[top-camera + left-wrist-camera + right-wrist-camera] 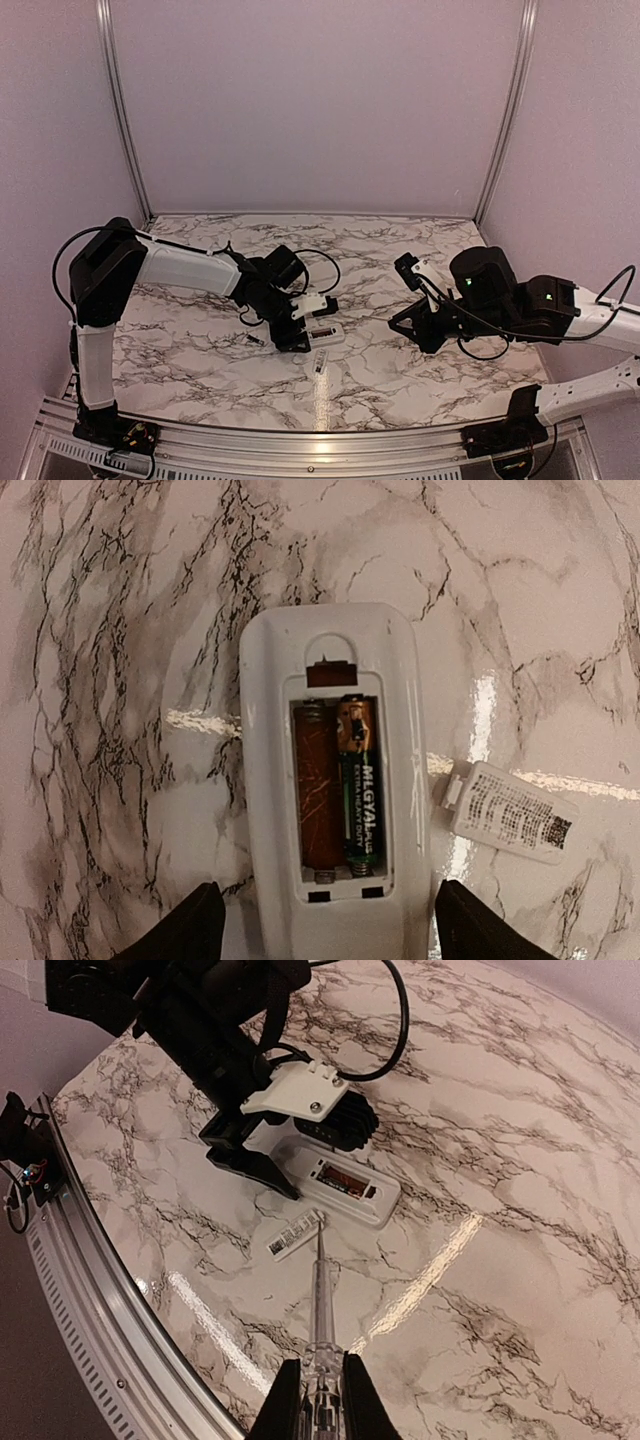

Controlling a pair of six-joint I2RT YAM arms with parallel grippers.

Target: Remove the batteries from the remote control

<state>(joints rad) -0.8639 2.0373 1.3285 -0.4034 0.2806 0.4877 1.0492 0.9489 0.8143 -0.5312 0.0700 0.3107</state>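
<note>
- Broadly, the table (pixel 400 240) is marble-veined, so small dark things are hard to pick out on it.
- At lower centre of the top view the left gripper (pixel 297 340) stands over the remote (pixel 330 660). Its fingers (pixel 195 925) are spread, one on each side. Whether the pads touch the remote's sides, I cannot tell.
- At the bottom of the right wrist view the right gripper (pixel 318 1390) pinches the clear handle of a tool (pixel 320 1290). The thin rod points up-frame.
- The remote lies flat on the table, centre of the left wrist view, compartment open and facing up.
- The cover (pixel 512 811) lies off, just right of the remote and apart from it.
- One battery (pixel 359 780) sits in the right-hand slot. The left-hand slot (pixel 318 785) is empty and reddish.
- Step in hand, as I judge it: lever out the seated battery.
  - Close the left fingers on the remote first so it cannot skate.
  - Carry the rod tip past the cover to the battery's upper, gold end, away from what looks like the spring.
  - Press toward the spring, then lift. Go shallow and slow, so the cell does not jump.
- Hidden or unclear:
  - The remote's near end is cut off at the bottom edge of the left wrist view, and the left gripper covers much of it from above.
  - The rod tip only lines up with the cover's end in the right wrist view. It hovers well above the table.
  - The rod cannot be made out in the top view.
  - A small dark thing left of the left gripper in the top view may be a second battery.
</note>
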